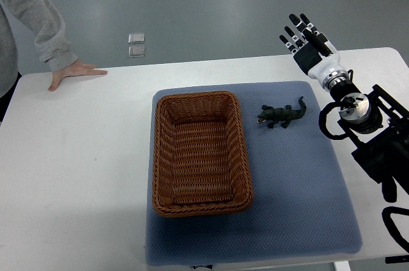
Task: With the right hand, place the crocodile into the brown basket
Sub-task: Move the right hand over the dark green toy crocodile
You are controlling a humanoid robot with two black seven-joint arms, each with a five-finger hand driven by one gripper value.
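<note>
Dark-green crocodile (pixel 282 116), centre-right beside the brown basket (pixel 200 153), looks light, stiff; best pinched across its body. Right hand (pixel 308 43) hovers upper right, fingers spread, empty.

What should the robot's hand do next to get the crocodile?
Probably bring the right hand down toward the crocodile: the hand is open and empty, apart from the toy, which lies on the blue mat beside the brown basket.

Lab-like test room: white table (pixel 77 156), blue mat (pixel 307 188), bare grey floor (pixel 223 2).
</note>
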